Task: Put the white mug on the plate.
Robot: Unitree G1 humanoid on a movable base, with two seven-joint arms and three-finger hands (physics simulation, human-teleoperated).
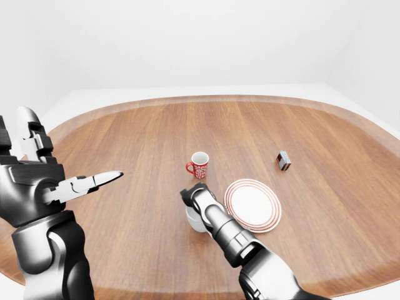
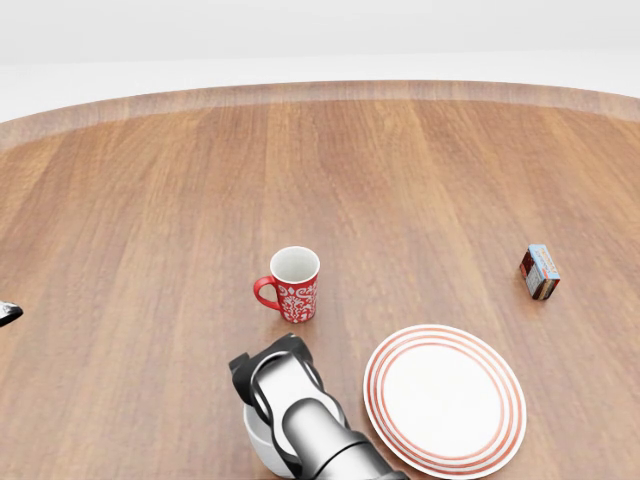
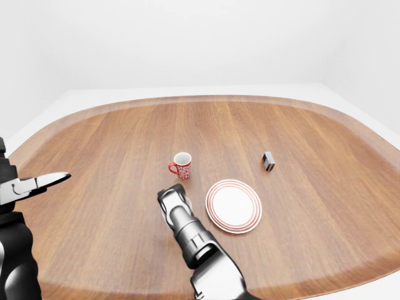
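— So where's the white mug [image 2: 262, 442]?
— Under the right hand [image 2: 268, 378], left of the plate [image 2: 445, 398]. Finger grip hidden; can't tell.
— Advice?
— Lift straight, clear the rim. Left hand [image 1: 59, 181] fingers apart, idle.

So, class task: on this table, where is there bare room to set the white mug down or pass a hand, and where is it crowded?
The plate itself is bare. Open wood lies between the plate and the small box, and across the table's left side in the head view. It is crowded at the bottom centre: the right robot hand covers the white mug, with the red mug just above and the plate's rim beside it.
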